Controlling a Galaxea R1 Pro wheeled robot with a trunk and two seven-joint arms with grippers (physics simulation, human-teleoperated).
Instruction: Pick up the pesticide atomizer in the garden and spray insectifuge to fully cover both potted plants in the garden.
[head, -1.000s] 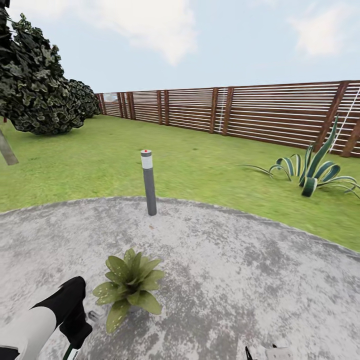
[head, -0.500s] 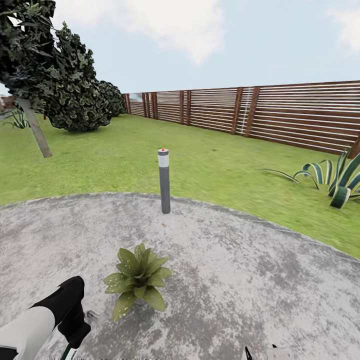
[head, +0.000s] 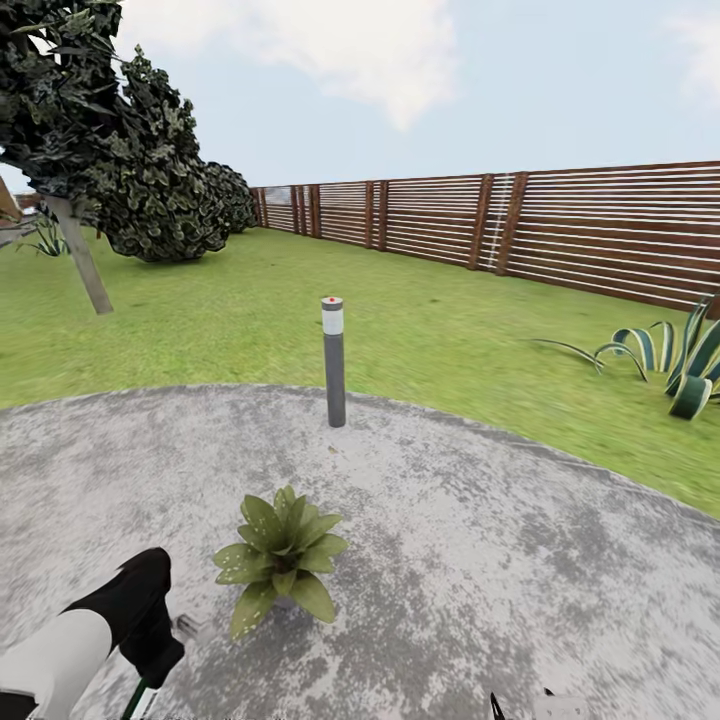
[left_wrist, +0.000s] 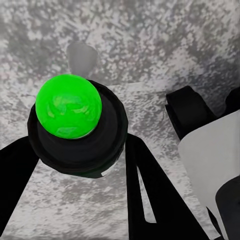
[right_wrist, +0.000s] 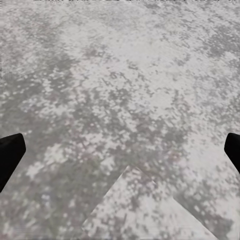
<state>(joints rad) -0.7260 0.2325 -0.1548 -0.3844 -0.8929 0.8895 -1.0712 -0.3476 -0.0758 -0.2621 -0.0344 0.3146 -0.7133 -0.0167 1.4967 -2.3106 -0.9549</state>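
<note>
Atomizer: the pesticide atomizer (left_wrist: 70, 125) sits between my left fingers, seen from above in the left wrist view as a bright green round cap on a dark collar; in the head view only a thin green sliver of it shows below my left gripper (head: 150, 690), at the near left of the patio
Handling: I judge it light and stiff, a slim smooth bottle that could twist or slide; the hold belongs on the body below the collar, leaving the cap and nozzle free
Left claw: clamped on the atomizer, a black finger on either side of the collar
Right claw: my right gripper (right_wrist: 120, 150) hangs over bare paving with its two black fingertips wide apart and nothing between them
Plant: one potted plant (head: 282, 560) stands on the patio just right of my left arm and a little farther out, a low rosette of broad pointed leaves, pot mostly hidden beneath them
Patio: mottled grey round patio (head: 500, 560) under everything near
Lamp post: grey bollard lamp post (head: 333, 360) at the far edge of the patio
Beyond: lawn (head: 450, 330), slatted wooden fence (head: 520, 230) far off, striped agave (head: 680, 365) far right, dark tree (head: 100, 130) far left
</note>
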